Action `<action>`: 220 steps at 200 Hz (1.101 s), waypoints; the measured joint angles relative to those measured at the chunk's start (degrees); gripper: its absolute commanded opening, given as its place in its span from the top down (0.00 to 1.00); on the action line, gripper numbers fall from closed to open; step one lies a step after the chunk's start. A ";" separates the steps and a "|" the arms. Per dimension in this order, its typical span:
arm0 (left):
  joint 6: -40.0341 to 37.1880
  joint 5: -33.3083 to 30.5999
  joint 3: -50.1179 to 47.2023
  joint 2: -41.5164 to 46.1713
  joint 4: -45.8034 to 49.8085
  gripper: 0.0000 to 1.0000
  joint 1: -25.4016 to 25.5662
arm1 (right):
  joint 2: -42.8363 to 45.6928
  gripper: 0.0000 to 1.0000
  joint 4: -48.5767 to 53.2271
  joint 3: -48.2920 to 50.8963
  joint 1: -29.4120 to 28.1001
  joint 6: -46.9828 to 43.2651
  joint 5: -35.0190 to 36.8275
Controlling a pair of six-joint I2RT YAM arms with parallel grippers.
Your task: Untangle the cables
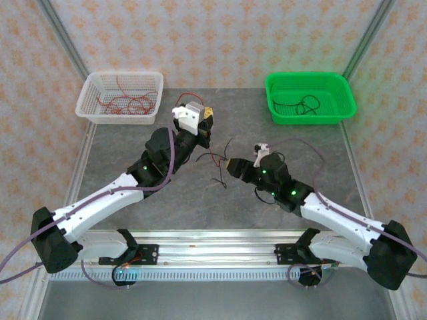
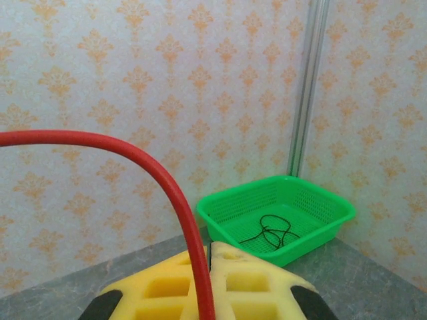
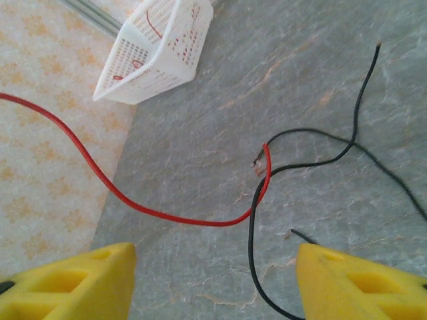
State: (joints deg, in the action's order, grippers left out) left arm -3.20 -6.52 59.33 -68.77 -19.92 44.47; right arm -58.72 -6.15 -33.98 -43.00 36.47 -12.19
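Observation:
My left gripper (image 2: 210,250) is shut on a thin red cable (image 2: 167,183), which arcs up and away to the left from between its yellow fingers. Seen from above, this gripper (image 1: 202,127) is lifted over the back middle of the table, and the red cable (image 1: 212,157) trails down to a loose black cable (image 1: 220,179). My right gripper (image 3: 213,283) stands open well above the table, nothing between its yellow fingers (image 3: 67,283). The red cable's (image 3: 133,203) end crosses a black cable (image 3: 252,227) right ahead of it.
A white basket (image 1: 90,90) holding red wires stands at the back left. A green basket (image 1: 340,83) with black wires (image 2: 270,230) stands at the back right. Patterned walls close in the grey table (image 1: 153,207) on three sides.

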 measured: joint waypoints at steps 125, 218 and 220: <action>0.17 -0.17 2.03 -0.92 0.39 1.00 0.83 | -14.19 0.45 -5.81 -0.15 -2.47 -4.39 -0.72; -0.04 -0.24 2.54 -0.90 0.87 1.00 0.92 | -17.99 1.00 -6.78 -0.44 -2.75 -4.83 1.38; -0.07 -0.28 2.64 -0.90 0.98 1.00 0.92 | -17.99 1.00 -6.71 -0.44 -2.75 -4.76 1.53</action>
State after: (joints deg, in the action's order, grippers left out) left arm -3.27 -6.81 61.98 -69.67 -18.94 45.39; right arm -76.71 -12.86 -34.41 -45.76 31.70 -10.66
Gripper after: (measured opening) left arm 0.051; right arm 0.054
